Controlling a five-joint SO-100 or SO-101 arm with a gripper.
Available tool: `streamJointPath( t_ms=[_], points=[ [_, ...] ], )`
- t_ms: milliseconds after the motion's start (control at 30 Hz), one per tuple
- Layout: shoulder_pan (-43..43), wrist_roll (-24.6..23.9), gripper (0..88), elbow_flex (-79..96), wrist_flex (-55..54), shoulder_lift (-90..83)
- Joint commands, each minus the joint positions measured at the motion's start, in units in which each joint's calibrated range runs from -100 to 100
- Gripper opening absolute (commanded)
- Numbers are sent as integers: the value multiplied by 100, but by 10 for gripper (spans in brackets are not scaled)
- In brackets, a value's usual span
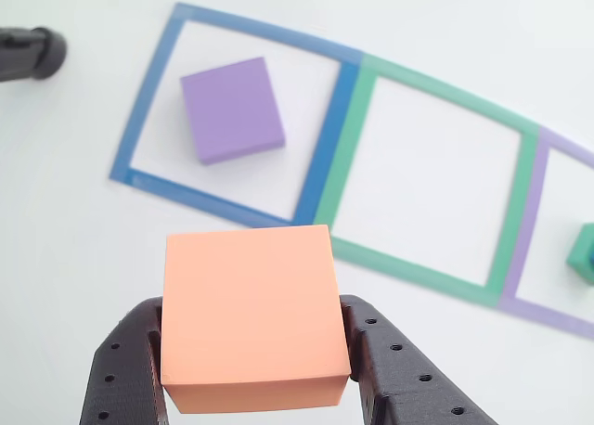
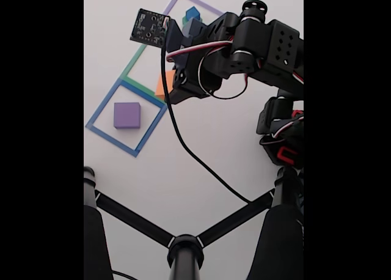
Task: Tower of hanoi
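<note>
White matte tabletop, three taped square outlines in a row: blue (image 1: 232, 119), green (image 1: 427, 184), purple (image 1: 557, 249). Black two-finger gripper (image 1: 255, 351) is clamped on the matte orange square block (image 1: 251, 314), held clear of the table near the blue/green border. Largest matte purple square block (image 1: 232, 109) lies flat in the blue outline, ahead and left of the pincer in the other view; likely drop target, squarely atop it.

white tabletop (image 1: 83, 258), black tripod legs (image 2: 131, 219)
</note>
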Motion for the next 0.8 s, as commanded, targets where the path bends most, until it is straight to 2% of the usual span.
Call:
streamJointPath(
  t_ms=[0,200,333,767],
  points=[
    [-314,0,109,-725,388,-168],
    [-467,0,107,-1025,607,-80],
    [-452,0,106,-398,129,-160],
    [-276,0,116,3164,-4072,-377]
  ],
)
